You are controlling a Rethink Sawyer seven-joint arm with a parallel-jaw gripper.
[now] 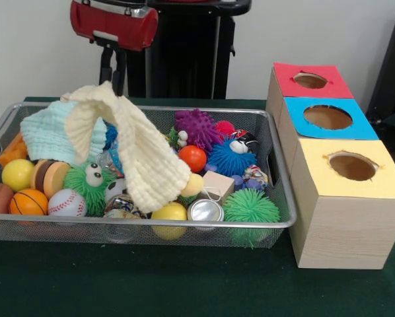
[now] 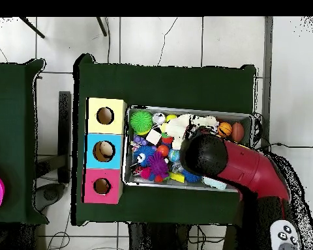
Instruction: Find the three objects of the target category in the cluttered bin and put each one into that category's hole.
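Observation:
The silver wire-mesh bin (image 1: 151, 225) sits on the green table, packed with toys; it also shows in the overhead view (image 2: 185, 109). My gripper (image 1: 113, 82) is over the bin's back left part, shut on a cream cloth (image 1: 141, 155). The cloth is lifted at its top and hangs down over the toys. In the overhead view the red arm (image 2: 244, 166) covers the gripper. Under and around the cloth lie a light blue cloth (image 1: 49, 135), a purple spiky ball (image 1: 197, 125), a blue spiky ball (image 1: 229, 158), a green spiky ball (image 1: 250, 206), an orange ball (image 1: 193, 157) and a silver can (image 1: 205, 210).
Three wooden boxes with holes stand right of the bin: a red top (image 1: 287, 76), a blue top (image 1: 296, 125) and a yellow top (image 1: 316, 178). At the bin's left end lie a yellow ball (image 1: 17, 174), a basketball (image 1: 28, 201) and a baseball (image 1: 67, 203).

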